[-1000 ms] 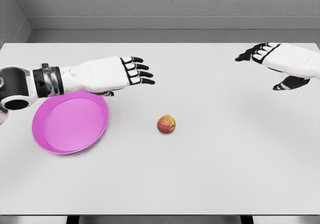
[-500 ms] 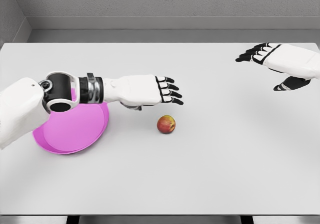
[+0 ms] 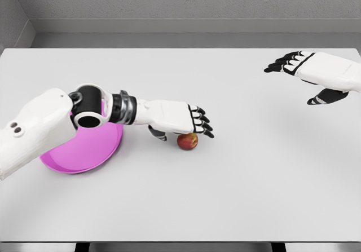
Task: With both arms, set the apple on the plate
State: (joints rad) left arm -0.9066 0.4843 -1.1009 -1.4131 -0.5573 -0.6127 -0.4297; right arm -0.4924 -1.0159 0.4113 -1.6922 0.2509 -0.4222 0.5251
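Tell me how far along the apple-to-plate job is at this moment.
Nothing is finished: the apple sits on the table, apart from the pink plate. In hand: the left robot hand hovers over it, fingers extended, not closed. The right robot hand waits open at far right. Grasping, carrying and placing remain.
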